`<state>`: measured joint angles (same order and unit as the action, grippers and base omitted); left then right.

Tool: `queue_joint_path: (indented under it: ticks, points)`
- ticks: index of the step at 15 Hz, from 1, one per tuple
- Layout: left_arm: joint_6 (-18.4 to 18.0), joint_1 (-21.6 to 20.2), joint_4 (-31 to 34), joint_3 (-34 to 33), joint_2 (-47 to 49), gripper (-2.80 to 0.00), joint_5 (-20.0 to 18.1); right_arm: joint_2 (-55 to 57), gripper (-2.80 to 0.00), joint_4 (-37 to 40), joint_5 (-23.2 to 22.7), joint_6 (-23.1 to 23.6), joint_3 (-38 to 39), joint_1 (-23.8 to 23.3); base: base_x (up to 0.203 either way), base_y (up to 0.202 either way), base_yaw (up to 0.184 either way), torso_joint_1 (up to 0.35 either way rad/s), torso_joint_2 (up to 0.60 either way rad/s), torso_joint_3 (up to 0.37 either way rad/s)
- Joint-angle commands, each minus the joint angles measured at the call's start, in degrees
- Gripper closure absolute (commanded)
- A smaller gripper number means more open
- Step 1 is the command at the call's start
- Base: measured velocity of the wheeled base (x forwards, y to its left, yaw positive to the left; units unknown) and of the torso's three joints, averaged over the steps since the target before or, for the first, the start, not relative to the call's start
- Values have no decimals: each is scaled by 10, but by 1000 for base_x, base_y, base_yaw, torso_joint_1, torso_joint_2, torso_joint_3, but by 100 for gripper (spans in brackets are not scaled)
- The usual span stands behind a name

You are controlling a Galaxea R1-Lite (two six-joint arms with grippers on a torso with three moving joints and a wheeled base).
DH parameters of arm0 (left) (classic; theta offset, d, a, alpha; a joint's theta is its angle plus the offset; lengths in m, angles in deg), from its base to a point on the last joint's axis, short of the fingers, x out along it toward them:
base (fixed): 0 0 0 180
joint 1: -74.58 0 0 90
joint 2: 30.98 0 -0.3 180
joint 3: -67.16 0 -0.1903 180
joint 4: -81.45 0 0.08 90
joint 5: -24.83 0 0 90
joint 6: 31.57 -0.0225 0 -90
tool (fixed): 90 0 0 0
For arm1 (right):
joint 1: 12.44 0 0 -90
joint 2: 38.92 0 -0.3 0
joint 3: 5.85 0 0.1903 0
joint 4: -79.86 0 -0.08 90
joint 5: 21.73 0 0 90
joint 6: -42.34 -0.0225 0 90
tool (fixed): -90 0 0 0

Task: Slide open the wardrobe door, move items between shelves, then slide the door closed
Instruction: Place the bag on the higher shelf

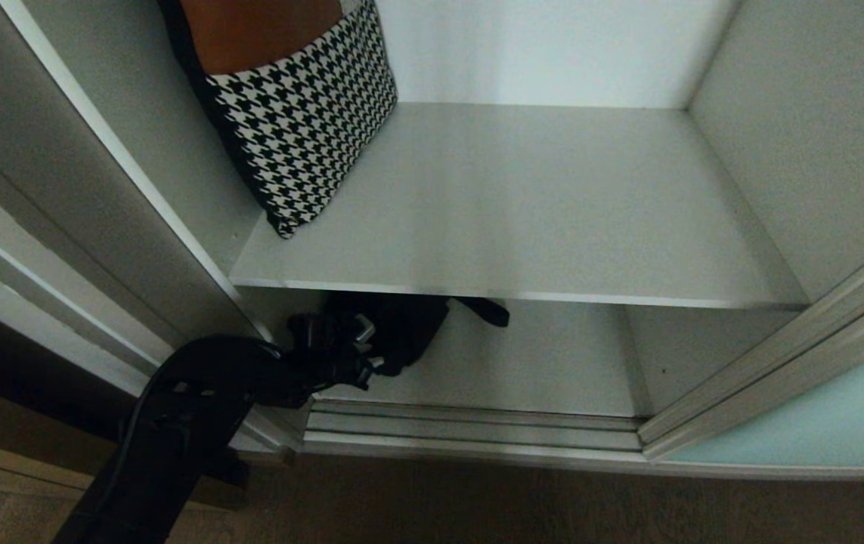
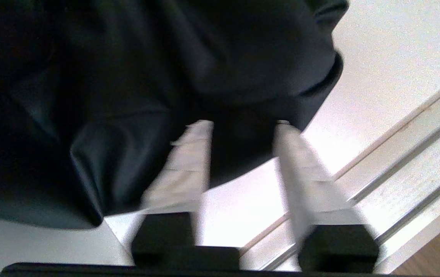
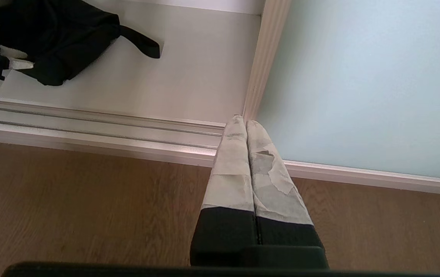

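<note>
The left arm reaches in low from the left of the head view, bent forward under the front edge of the upper shelf [image 1: 522, 219], with its left gripper [image 1: 368, 344] pointing into the bottom compartment. In the left wrist view the two taped fingers [image 2: 187, 169] stand apart, with a fold of a black garment [image 2: 135, 96] lying between and over their tips; the gripper is parted, and whether the cloth is pinched cannot be told. The garment is a crumpled dark heap on the lower shelf [image 1: 545, 363], at its left front corner, close to the ribbed floor track [image 1: 469, 431]. A dark strap [image 1: 486, 310] trails from the heap toward the middle of that shelf.

On the upper shelf, a black-and-white houndstooth bag [image 1: 303, 121] with an orange-brown top leans against the left wall, its lower corner near the shelf's front edge.

The sliding wardrobe door [image 1: 817, 423] of pale aqua frosted glass stands pushed to the right, leaving the compartments open.

The right gripper [image 3: 246, 127] hangs outside the wardrobe above the wooden floor [image 3: 89, 207], its fingers pressed together and holding nothing, the tips in front of the door's frame where it meets the track.
</note>
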<state>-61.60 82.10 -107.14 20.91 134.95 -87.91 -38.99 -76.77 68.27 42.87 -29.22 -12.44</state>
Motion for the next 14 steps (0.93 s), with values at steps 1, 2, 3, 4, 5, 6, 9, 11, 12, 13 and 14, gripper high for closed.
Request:
queue_joint_path:
  ticks: [1, 2, 3, 4, 5, 6, 9, 11, 12, 13, 14]
  points:
    - [-3, 1, -3, 2, -4, -280, -2, 0, 0, 0, 0, 0, 0, 0, 0, 0, 0, 0, 0, 0]
    - [-5, 0, -4, 2, -3, -280, -2, 0, 0, 0, 0, 0, 0, 0, 0, 0, 0, 0, 0, 0]
    - [-7, 0, -2, 2, -3, -280, -4, 0, 0, 0, 0, 0, 1, 0, 0, 0, 0, 0, 0, 0]
    - [-8, 0, -2, 0, -3, -280, -12, 0, 0, 0, 0, 0, 1, 0, 0, 0, 0, 0, 0, 0]
    - [-8, 0, -1, -4, -5, -280, -38, 0, 0, -1, 0, 1, 0, 0, 0, 0, 0, 0, 0, 0]
    - [-7, 0, 0, -10, -12, -280, -69, 0, 0, 0, 0, 0, 0, 0, 0, 0, 0, 0, 0, 0]
    - [-25, 0, 15, -25, -25, -280, -91, 0, 0, 0, 0, 0, 0, 0, 0, 0, 0, 0, 0, 0]
    - [-35, -1, 32, -18, -24, -280, -90, 0, 0, 0, 0, 0, 0, 0, 0, 0, 0, 0, 0, 0]
    - [-38, -1, 34, -18, -23, -280, -89, 0, 0, 0, 0, 1, 0, 0, 0, 0, 0, 0, 0, 0]
    - [-37, -1, 34, -16, -22, -280, -88, 0, 0, 0, 0, 1, 1, 0, 0, 0, 0, 0, 0, 0]
    - [-38, -2, 34, -14, -21, -280, -87, 0, 0, 0, 0, 1, 0, 0, 0, 0, 0, 0, 0, 0]
